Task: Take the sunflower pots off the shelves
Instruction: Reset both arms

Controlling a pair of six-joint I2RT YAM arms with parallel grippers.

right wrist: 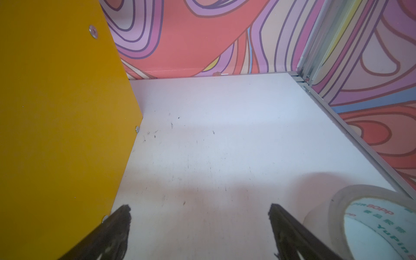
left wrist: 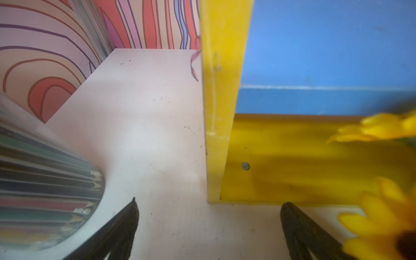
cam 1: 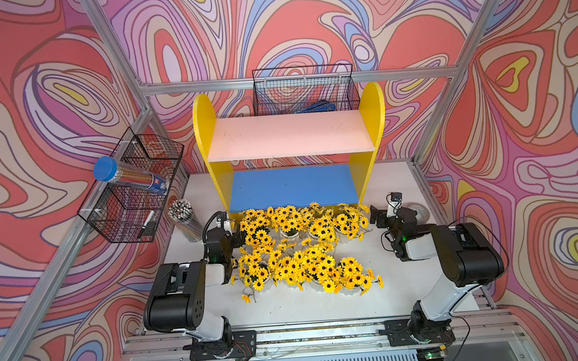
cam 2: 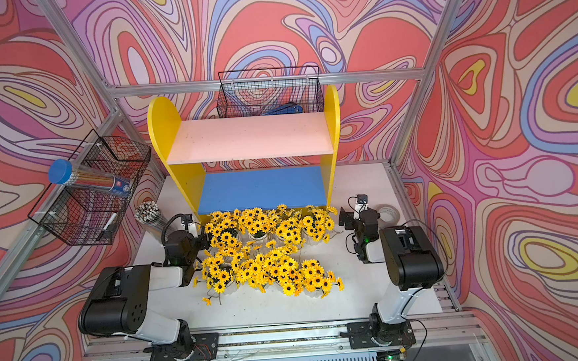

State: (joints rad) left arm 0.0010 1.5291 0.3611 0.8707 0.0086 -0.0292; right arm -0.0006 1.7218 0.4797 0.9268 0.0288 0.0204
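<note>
Two rows of sunflower pots are seen on the white table at the centre of the frame in both top views, just below the blue lower board of the shelves. The pots themselves are largely hidden by blooms. The left gripper is held wide open at the left edge of the flowers, with nothing between its jaws. The right gripper is likewise spread wide and empty, near a tape roll.
</note>
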